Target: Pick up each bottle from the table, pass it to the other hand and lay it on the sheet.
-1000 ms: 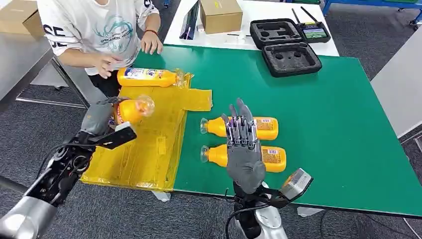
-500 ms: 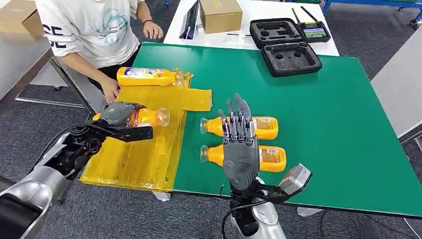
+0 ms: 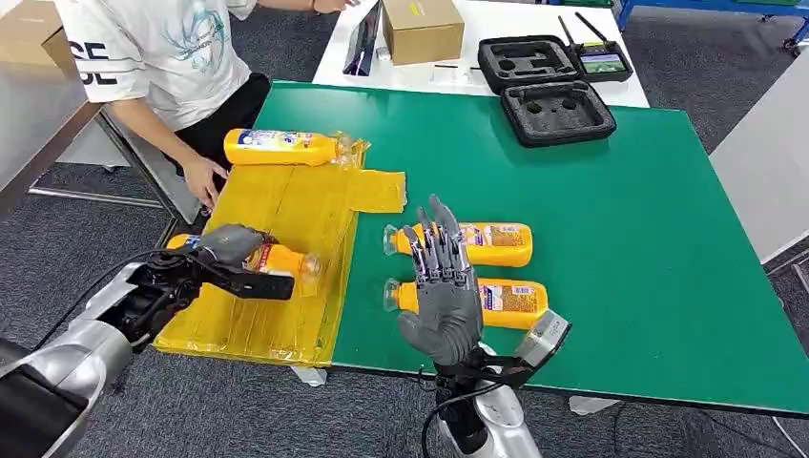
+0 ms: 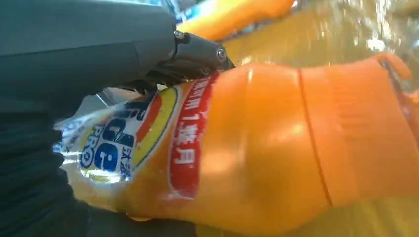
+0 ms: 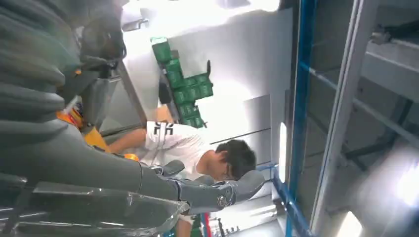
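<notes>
While the left robot hand (image 3: pixel 232 245) is gripping an orange detergent bottle (image 3: pixel 279 260) low over the yellow sheet (image 3: pixel 286 277), the right robot hand (image 3: pixel 441 291) is hovering with fingers spread, holding nothing. Two more orange bottles (image 3: pixel 477 244) are lying on the green worktop (image 3: pixel 620 219) just beyond it, and another bottle (image 3: pixel 281 147) is resting at the sheet's far edge.

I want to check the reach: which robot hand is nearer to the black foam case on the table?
Right. The right robot hand hovers open over the two bottles, on the case's side. The left robot hand holds a bottle over the yellow sheet, farther away.
</notes>
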`<state>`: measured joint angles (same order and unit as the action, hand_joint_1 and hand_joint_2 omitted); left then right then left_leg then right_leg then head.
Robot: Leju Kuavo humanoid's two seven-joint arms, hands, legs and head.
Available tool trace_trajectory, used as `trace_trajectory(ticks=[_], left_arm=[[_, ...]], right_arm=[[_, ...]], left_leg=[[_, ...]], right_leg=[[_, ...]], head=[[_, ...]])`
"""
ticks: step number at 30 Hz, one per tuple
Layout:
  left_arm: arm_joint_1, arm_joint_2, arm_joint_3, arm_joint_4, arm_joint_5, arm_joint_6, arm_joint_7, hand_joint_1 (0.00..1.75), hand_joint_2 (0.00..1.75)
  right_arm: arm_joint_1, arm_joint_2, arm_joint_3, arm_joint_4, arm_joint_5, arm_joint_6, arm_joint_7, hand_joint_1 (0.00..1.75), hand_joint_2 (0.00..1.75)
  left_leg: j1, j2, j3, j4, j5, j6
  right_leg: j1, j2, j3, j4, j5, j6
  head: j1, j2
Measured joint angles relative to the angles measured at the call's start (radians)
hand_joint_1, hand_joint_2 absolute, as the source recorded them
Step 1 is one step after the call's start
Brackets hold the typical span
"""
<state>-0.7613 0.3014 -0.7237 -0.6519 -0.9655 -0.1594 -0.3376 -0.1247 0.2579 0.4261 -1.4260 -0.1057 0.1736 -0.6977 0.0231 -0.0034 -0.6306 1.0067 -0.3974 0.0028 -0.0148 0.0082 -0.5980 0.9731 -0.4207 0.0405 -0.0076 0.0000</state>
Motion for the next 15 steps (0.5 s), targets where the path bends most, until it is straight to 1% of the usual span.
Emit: trace_trajectory(ticks=[8,9,10,11,12,13,15], left_arm=[[0.005,-0.007,-0.018,0.033,0.007,0.000,-0.015,1.75,1.75],[0.006,-0.008,-0.018,0.035,0.011,-0.002,-0.017,1.54,1.75],[0.006,-0.008,-0.018,0.038,0.013,-0.003,-0.018,1.19,1.75],[0.006,-0.008,-0.018,0.040,0.016,-0.006,-0.025,0.49,1.75],[0.005,-0.008,-0.018,0.042,0.020,-0.011,-0.032,0.05,1.75],[0.005,-0.009,-0.018,0.045,0.026,-0.018,-0.039,0.00,0.00],[0.004,-0.010,-0.018,0.051,0.049,-0.052,-0.066,0.00,0.00]], right_arm=[[-0.031,-0.001,0.021,0.053,-0.012,-0.014,0.000,0.00,1.75],[-0.033,-0.001,0.023,0.058,-0.015,-0.014,0.000,0.00,1.75],[-0.035,-0.001,0.024,0.062,-0.016,-0.014,0.000,0.00,1.75],[-0.038,-0.001,0.024,0.068,-0.017,-0.016,0.000,0.00,1.75],[-0.041,-0.001,0.026,0.073,-0.017,-0.020,0.000,0.00,1.75],[-0.044,-0.002,0.027,0.077,-0.016,-0.021,0.000,0.00,1.75],[-0.049,-0.002,0.033,0.086,-0.016,-0.024,0.000,0.00,1.75]], left_leg=[[0.000,-0.001,0.004,0.000,0.000,0.000],[0.000,-0.001,0.004,0.000,0.000,0.000],[0.000,-0.001,0.004,0.000,0.000,0.000],[0.000,-0.001,0.005,0.000,0.000,0.000],[0.000,-0.001,0.005,0.000,0.000,0.000],[0.000,-0.001,0.006,0.000,0.000,0.000],[0.000,-0.001,0.007,0.000,0.000,0.000]], right_leg=[[0.000,-0.002,0.004,0.000,0.000,0.000],[0.000,-0.002,0.005,0.000,-0.001,0.000],[0.000,-0.002,0.006,0.000,-0.001,0.000],[0.000,-0.002,0.006,0.000,-0.001,0.000],[0.000,-0.002,0.006,0.000,-0.001,0.000],[0.000,-0.002,0.007,0.000,-0.001,0.000],[0.000,-0.002,0.008,0.000,-0.001,0.000]], head=[[0.000,0.000],[0.000,0.000],[0.000,0.000],[0.000,0.000],[0.000,0.000],[0.000,0.000],[0.000,0.000]])
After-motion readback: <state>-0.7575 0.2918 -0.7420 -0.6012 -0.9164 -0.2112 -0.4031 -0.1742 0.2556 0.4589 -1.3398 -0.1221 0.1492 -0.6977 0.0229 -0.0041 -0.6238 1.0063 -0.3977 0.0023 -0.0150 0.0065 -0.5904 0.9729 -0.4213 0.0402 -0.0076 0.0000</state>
